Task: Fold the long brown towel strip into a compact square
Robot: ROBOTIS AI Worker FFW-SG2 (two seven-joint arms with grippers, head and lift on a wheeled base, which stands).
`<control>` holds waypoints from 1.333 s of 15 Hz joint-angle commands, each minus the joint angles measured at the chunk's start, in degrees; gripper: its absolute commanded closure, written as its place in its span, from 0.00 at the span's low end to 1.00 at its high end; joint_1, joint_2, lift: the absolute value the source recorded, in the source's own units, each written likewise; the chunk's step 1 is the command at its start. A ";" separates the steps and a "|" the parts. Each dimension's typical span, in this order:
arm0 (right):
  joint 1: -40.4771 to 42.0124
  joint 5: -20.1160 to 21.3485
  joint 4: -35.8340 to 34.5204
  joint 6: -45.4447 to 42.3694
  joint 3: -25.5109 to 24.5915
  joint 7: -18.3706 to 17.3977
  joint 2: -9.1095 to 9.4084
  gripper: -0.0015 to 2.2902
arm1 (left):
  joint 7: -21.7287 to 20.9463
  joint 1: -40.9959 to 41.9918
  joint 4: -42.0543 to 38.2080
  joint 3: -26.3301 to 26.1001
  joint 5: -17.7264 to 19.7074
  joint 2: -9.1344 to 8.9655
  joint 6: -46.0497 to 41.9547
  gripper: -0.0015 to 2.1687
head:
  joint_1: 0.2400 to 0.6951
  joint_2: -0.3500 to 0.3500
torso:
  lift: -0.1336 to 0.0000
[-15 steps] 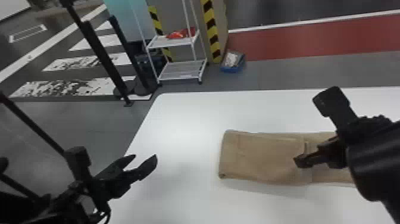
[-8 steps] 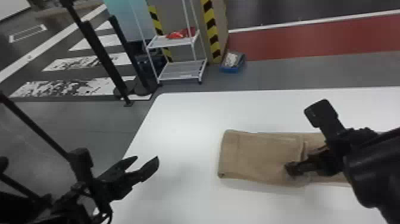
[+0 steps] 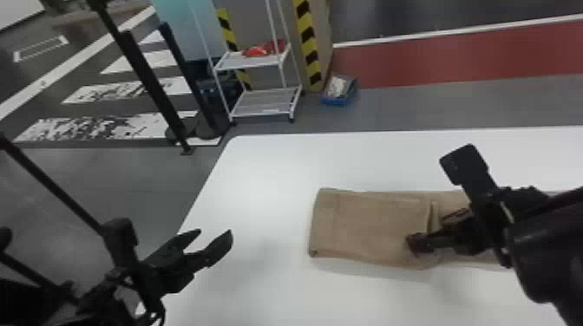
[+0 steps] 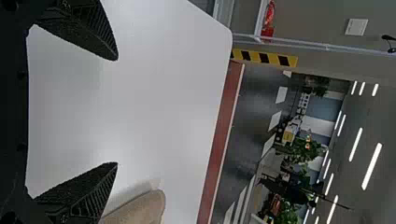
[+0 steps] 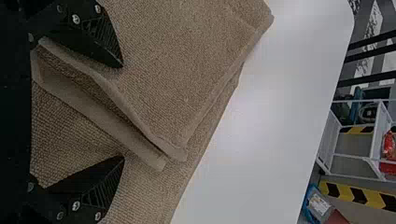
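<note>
My right gripper (image 3: 432,229) is open over the brown towel strip (image 3: 373,225), around the raised edge of its folded left part. The lower layer runs on rightward beneath the right arm. In the right wrist view, the right gripper (image 5: 123,112) has its fingers apart, with loose edges of the towel (image 5: 182,60) between and beyond them; one finger lies against the upper layer. Off the towel's left end, the left gripper (image 3: 216,234) stays open above the table. Its wrist view shows the left gripper (image 4: 116,111) with nothing between its fingers and a towel corner (image 4: 140,210) beside one fingertip.
The white table (image 3: 269,173) has its left edge close to my left gripper. On the floor behind it stand a white wire rack (image 3: 264,102), a blue bin (image 3: 338,102) and black posts (image 3: 149,82).
My right gripper has shifted left and a little nearer the robot, down onto the towel's folded edge. The left arm has stayed almost still.
</note>
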 commanded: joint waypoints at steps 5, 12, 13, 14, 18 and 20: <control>-0.37 -0.46 -0.52 -0.19 0.00 -0.26 0.14 0.08 | 0.04 -0.01 0.31 -0.36 -0.11 -0.06 -0.44 0.04 | 1.00 1.00 | 0.07; -0.72 -0.90 0.09 -0.54 0.53 -0.26 0.14 0.12 | 0.13 0.87 -0.05 -0.45 -0.11 -0.42 -0.97 0.04 | 1.00 1.00 | 0.07; -0.64 -0.82 0.27 -0.54 0.61 -0.26 0.14 0.12 | 0.13 0.87 -0.05 -0.45 -0.11 -0.42 -1.14 0.04 | 1.00 1.00 | 0.07; -0.72 -0.82 0.44 -0.54 0.79 -0.26 0.14 0.13 | 0.13 0.95 -0.05 -0.45 -0.11 -0.42 -1.14 0.04 | 1.00 1.00 | 0.07; -0.81 -0.82 0.44 -0.71 1.05 -0.26 0.14 0.17 | 0.22 1.13 -0.40 -0.45 -0.11 -0.59 -1.14 0.04 | 1.00 1.00 | 0.07; -1.08 -0.90 0.27 -0.71 0.97 -0.35 0.14 0.20 | 0.31 1.13 -0.40 -0.45 -0.11 -0.50 -1.14 0.04 | 1.00 1.00 | 0.07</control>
